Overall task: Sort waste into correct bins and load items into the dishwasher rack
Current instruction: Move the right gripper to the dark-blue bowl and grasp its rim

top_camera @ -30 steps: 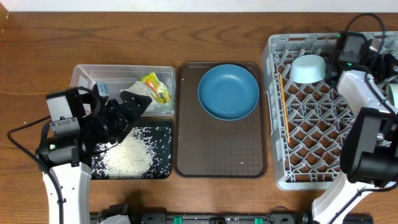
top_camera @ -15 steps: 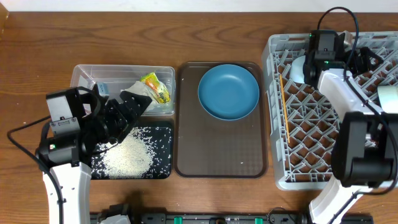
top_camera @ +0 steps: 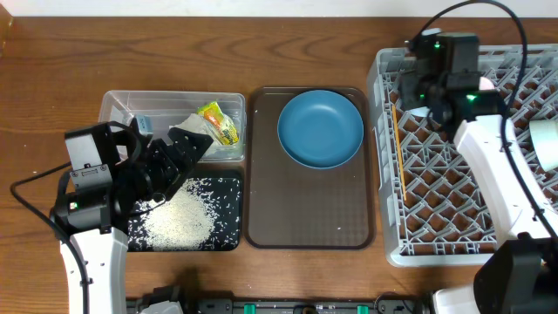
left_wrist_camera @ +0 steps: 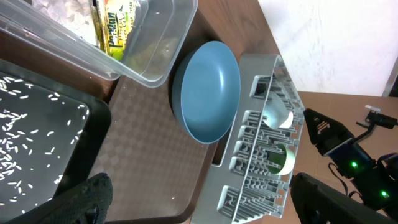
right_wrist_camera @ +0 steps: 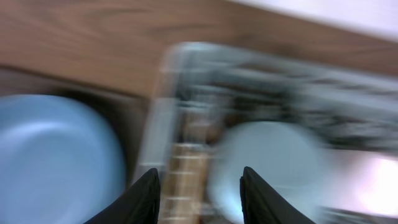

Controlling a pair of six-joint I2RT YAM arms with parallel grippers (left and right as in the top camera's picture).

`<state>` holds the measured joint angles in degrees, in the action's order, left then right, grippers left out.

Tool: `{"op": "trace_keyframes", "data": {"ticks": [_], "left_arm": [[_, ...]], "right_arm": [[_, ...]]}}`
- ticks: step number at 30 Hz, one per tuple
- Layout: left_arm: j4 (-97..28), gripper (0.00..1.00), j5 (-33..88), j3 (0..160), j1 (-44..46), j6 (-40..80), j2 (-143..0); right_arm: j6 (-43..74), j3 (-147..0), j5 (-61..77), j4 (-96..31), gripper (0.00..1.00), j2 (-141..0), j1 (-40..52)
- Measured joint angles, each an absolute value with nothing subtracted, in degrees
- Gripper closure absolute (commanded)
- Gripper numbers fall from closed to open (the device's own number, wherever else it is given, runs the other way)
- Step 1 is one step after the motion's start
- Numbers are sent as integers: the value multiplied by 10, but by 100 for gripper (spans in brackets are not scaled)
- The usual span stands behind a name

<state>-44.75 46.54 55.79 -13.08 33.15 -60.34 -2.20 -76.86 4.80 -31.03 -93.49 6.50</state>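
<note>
Everything hangs on the brown serving tray (top_camera: pixel 305 218) in the middle of the surface. The blue plate (top_camera: pixel 320 128) lies flat on the tray's far half, and I take it for the one dish not yet loaded. The dishwasher rack (top_camera: pixel 453 218) sits just right of the tray. The right end effector (right_wrist_camera: pixel 199 193) hovers over the rack's corner next to the tray's far right corner. Its wrist picture is smeared, but the fingers show apart with nothing between them. From there the plate lies to the left and a little nearer the robot, across the rack wall. The small light-blue bowl (right_wrist_camera: pixel 267 165) sits in the rack just right of that wall. The plate is round, so it has no long axis to line up with, only a rim to catch. Left of the tray, the left end effector (top_camera: pixel 190 146) hangs spread wide and empty over the edge where the clear tub (top_camera: pixel 118 105) meets the black tray (top_camera: pixel 228 235). The right arm looks slightly nearer the plate and is on the rack side, so I'd expect it to take the plate. The rice (top_camera: pixel 179 218) is heaped on the black tray. The snack wrapper (top_camera: pixel 218 122) lies in the tub and carries dark script lettering I cannot make out.
</note>
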Motion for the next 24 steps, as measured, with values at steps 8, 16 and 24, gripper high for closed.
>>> {"op": "trace_keyframes", "data": {"ticks": [8,16,24], "left_arm": [[-448,6,465,558,-131,331,-603],[-448,6,465,558,-131,331,-603],[-448,6,465,558,-131,331,-603]], "right_arm": [[79,-769,136,-352,64,-944,171],[92,-769,64,-369,60,-994,305],[92,-769,2,-368,59,-1052,384]]}}
